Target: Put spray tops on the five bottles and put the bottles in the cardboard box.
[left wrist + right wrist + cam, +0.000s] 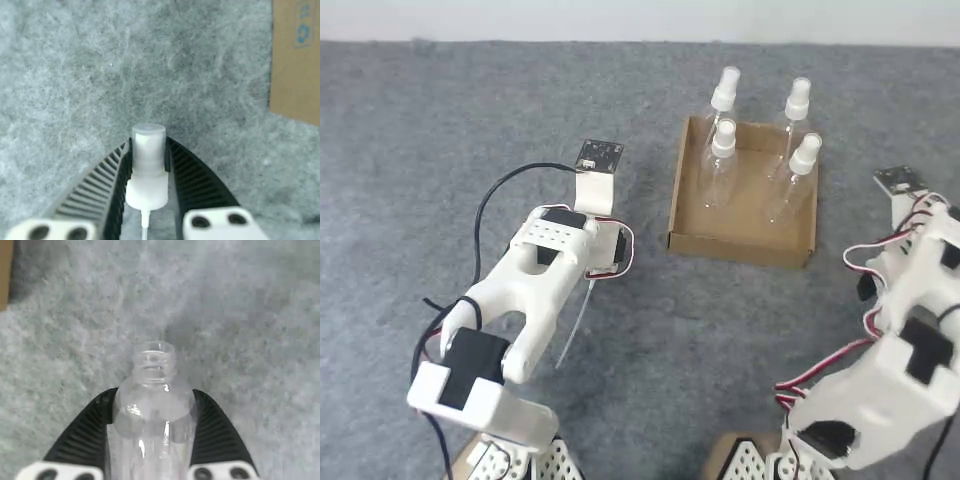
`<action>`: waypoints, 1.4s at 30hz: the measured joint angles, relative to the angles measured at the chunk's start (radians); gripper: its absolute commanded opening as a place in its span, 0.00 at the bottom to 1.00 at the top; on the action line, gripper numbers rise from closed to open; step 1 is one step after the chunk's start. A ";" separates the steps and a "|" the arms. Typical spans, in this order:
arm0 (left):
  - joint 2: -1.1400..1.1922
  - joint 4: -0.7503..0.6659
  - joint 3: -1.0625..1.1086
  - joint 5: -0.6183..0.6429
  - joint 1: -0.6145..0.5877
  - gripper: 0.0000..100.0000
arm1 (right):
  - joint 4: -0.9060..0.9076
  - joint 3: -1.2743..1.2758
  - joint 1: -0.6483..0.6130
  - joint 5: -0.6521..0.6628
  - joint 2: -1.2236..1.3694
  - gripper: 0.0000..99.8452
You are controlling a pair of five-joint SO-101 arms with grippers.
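Left of the cardboard box (740, 247), your left claw (148, 145) pinches a spray top (147, 170), its lower end cut off. Right of the box, your right claw (152, 397) grips an uncapped bottle (152, 385), base hidden. Four capped bottles (718, 165) sit in the box.

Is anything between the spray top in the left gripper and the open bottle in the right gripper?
Nothing visible lies directly between the spray top in the left gripper and the bottle in the right gripper, just carpet; the cardboard box sits close behind that path.
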 measured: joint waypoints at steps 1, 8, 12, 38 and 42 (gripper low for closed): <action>0.000 0.000 0.000 -0.020 0.000 0.05 | 0.000 0.014 0.005 -0.002 -0.035 0.01; 0.000 0.040 -0.046 -0.061 -0.032 0.01 | 0.000 0.201 0.006 0.000 -0.336 0.01; 0.000 0.133 -0.160 -0.064 -0.106 0.01 | 0.000 0.299 -0.023 -0.002 -0.528 0.01; -1.016 0.361 -0.466 0.003 -0.170 0.01 | -0.163 0.443 -1.292 -0.477 -1.010 0.01; -1.037 0.333 -0.496 0.074 -0.170 0.01 | -0.166 0.491 -1.352 -0.477 -1.019 0.01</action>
